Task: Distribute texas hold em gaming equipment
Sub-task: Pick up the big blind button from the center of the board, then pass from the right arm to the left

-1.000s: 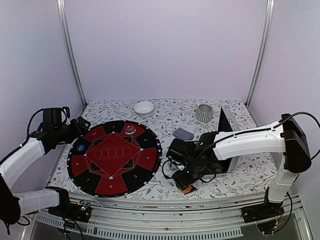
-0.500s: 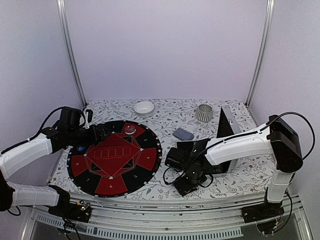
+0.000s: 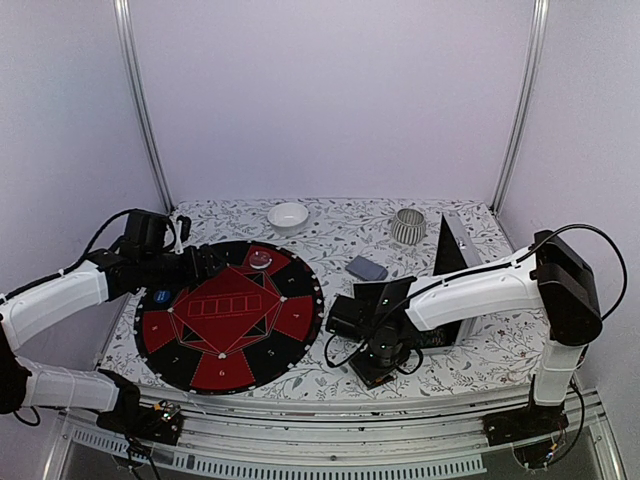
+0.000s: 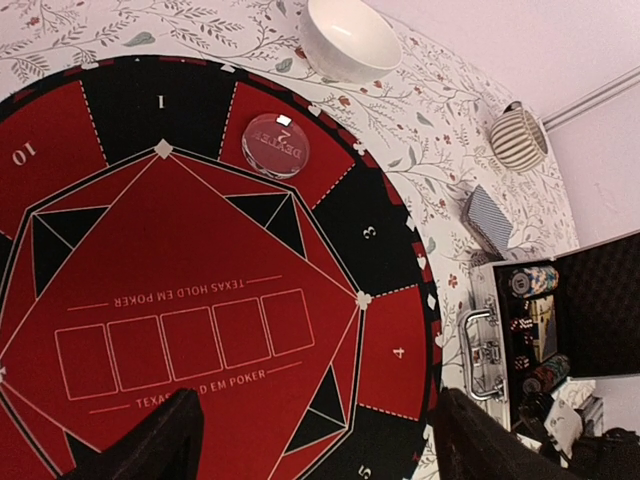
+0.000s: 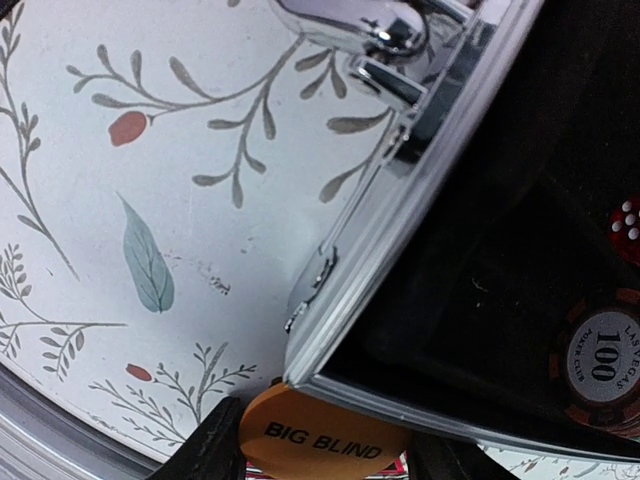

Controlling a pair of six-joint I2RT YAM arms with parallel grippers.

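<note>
**Right gripper pinching orange disc at case corner; left gripper open over mat**

Right arm: The right gripper [image 5: 325, 455] points down near the front edge of the table [image 5: 150, 150], just beside the front corner of the open case [image 5: 480, 300]. Its fingers [image 5: 205, 450] stand on either side of the orange disc [image 5: 320, 435], which is lettered BIG BLIND. Both fingers meet the rim, so the disc is pinched between them. The disc sits right at the case's metal corner. Whether it is clear of the table surface cannot be told. Inside the case, a striped chip [image 5: 600, 362] marked 100 and a red die [image 5: 627, 220] are visible.

Left arm: The left gripper [image 3: 207, 262] reaches in from the left over the far-left part of the round mat [image 3: 228, 340]. Its fingers [image 4: 165, 445] are spread wide above the mat's red centre, with nothing between them.

Other task items:
- The clear dealer disc [image 4: 276, 145] lies on a red segment at the mat's far edge, next to the segment numbered 1.
- The blue disc [image 3: 160, 296] lies on the mat's left rim, near the left arm.
- The deck [image 3: 366, 268] lies face down on the table between mat and case, touching neither.
- The chip stacks [image 4: 530, 282] sit in the case's tray.

Other items: The bowl [image 3: 288, 215] and the cup [image 3: 408, 226] stand on the far side of the table, well apart from each other. The bowl is just beyond the mat's far edge.
</note>
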